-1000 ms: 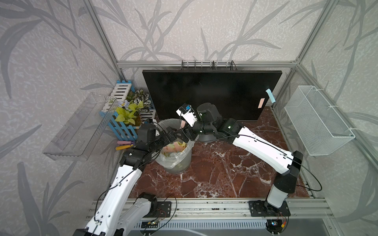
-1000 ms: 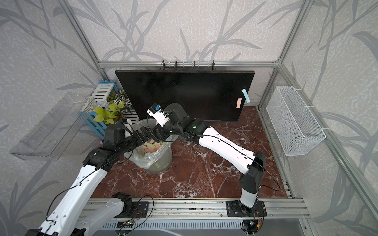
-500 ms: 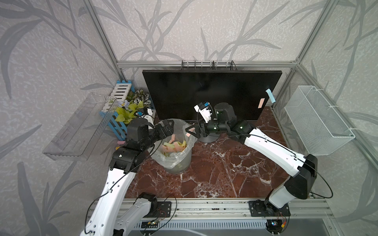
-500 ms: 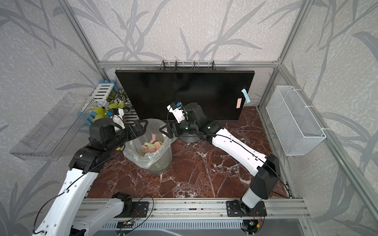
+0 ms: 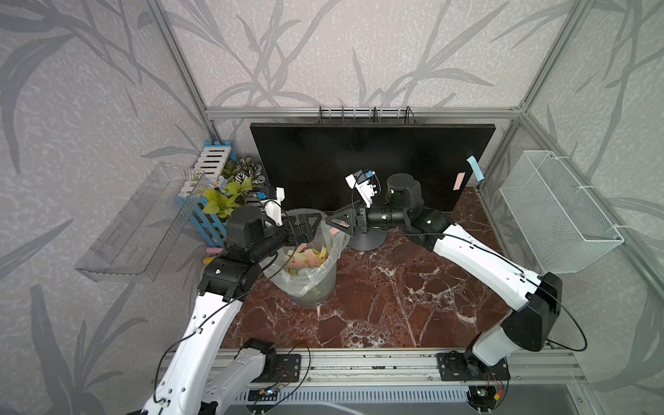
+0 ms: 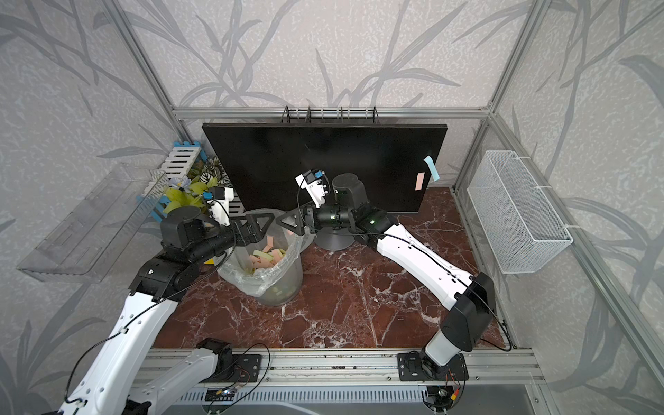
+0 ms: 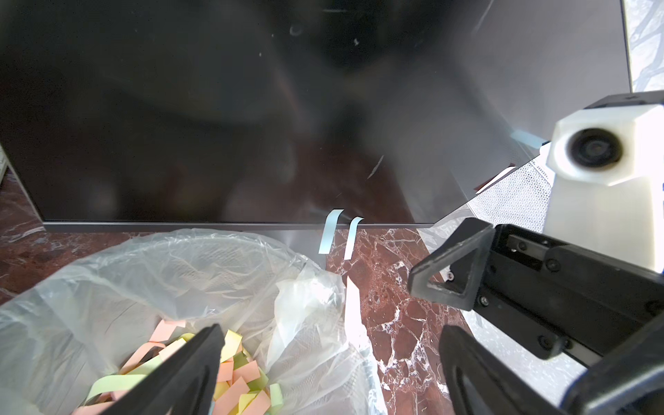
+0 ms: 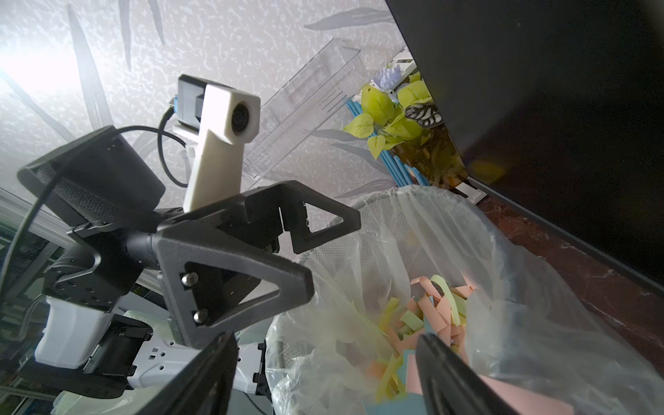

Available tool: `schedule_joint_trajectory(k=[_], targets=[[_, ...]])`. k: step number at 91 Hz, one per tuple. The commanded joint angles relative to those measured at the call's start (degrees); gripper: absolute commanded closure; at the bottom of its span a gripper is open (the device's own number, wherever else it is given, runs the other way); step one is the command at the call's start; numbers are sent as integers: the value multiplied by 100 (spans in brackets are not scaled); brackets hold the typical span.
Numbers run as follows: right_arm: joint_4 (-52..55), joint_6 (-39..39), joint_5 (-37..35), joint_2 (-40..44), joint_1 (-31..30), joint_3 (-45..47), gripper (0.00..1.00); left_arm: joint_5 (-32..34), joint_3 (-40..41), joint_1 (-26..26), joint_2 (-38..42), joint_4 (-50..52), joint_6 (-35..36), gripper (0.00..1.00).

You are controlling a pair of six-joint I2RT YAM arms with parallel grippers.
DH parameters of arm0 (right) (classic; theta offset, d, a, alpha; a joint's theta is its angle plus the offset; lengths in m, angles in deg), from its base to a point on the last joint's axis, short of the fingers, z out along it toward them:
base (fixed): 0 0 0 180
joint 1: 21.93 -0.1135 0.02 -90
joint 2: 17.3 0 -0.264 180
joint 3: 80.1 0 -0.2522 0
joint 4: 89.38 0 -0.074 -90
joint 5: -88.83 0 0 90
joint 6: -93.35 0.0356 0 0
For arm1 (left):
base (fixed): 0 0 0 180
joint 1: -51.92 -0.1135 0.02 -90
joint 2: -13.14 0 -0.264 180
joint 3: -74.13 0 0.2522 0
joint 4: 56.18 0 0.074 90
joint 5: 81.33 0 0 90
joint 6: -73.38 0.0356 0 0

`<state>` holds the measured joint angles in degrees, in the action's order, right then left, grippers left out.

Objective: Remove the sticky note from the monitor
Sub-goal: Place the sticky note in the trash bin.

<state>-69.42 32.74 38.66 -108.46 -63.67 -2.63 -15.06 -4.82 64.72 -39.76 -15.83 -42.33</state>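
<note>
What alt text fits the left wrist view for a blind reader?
The open left gripper hovers above the rim of a bag-lined bin of coloured paper strips. Behind, a black monitor carries two blue notes at its lower edge.

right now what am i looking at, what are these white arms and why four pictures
These are two white robot arms, left arm and right arm, on a marble table. Two pictures look down from one camera head above; the other two come from a camera on each wrist. Each arm ends in a black two-fingered tool: the left tool and right tool both stand open over a bag-lined bin of coloured paper slips. I see nothing clamped. Behind stands a black monitor with a pink note and a blue note near one edge.
</note>
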Motion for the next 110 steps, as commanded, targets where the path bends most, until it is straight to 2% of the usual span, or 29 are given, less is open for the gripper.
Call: schedule_joint_trajectory(k=[1, 25, 46, 76, 110], targets=[[-147, 89, -257, 349, 199, 219, 17, -79, 98, -10, 105, -267, -77, 0], [-461, 393, -805, 766, 750, 1247, 18, -47, 155, -9, 129, -294, -133, 0], [-734, 734, -779, 660, 882, 1576, 18, -77, 219, -9, 161, -405, -262, 0], [-518, 803, -661, -35, 568, 943, 18, -45, 217, -7, 265, -453, -365, 0], [231, 373, -739, -524, -358, -236, 18, 108, 229, -13, 353, -517, -456, 0]])
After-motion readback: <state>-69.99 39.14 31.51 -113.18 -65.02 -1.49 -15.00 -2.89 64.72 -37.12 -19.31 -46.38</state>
